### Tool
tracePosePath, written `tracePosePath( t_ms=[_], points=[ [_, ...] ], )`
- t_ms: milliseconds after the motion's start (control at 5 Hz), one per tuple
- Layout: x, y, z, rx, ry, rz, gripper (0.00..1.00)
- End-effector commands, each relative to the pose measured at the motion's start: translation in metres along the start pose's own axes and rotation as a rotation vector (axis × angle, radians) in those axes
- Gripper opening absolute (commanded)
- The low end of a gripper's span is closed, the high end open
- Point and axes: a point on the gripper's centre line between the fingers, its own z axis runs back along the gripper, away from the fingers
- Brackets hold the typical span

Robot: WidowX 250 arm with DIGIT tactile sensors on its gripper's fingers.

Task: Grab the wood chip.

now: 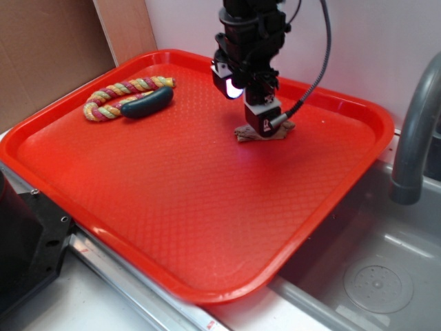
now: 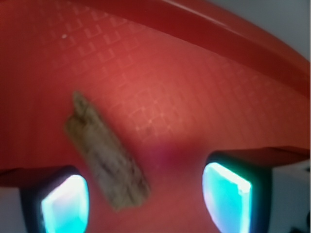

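The wood chip (image 1: 246,134) is a small flat brown piece lying on the red tray (image 1: 172,207) toward its back right. In the exterior view my gripper (image 1: 264,125) hangs right over it and hides the middle of it. In the wrist view the wood chip (image 2: 104,155) lies slanted, its lower end reaching into the gap near the left fingertip (image 2: 65,204). My gripper (image 2: 146,204) is open, and the glowing fingertips stand wide apart with the tray floor between them.
A braided multicolour rope (image 1: 110,95) and a dark green sausage-shaped toy (image 1: 148,103) lie at the tray's back left. A grey faucet (image 1: 417,131) and a sink basin (image 1: 372,276) are to the right. Cardboard (image 1: 48,48) stands behind on the left.
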Motion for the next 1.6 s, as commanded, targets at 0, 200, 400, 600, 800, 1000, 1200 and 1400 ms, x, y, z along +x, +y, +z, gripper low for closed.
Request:
tracePosePath(
  t_ms=[0,200,400,600,800,1000,1200,1400],
  points=[
    [0.008,0.005,-0.018,-0.054,0.005,-0.088,0.98],
    [0.008,-0.001,-0.024,-0.067,0.024,-0.12,1.0],
    [0.005,-0.004,-0.025,-0.09,0.025,-0.129,0.0],
    [0.002,-0.004,-0.023,-0.089,0.032,-0.12,0.0],
    [-0.004,-0.003,-0.016,-0.104,0.056,-0.075,0.0],
    [-0.013,0.005,0.005,-0.099,0.064,-0.025,0.0],
    [-0.027,0.017,0.043,-0.103,0.07,0.095,0.0],
    [-0.047,0.03,0.071,-0.095,0.078,0.215,0.0]
  ],
)
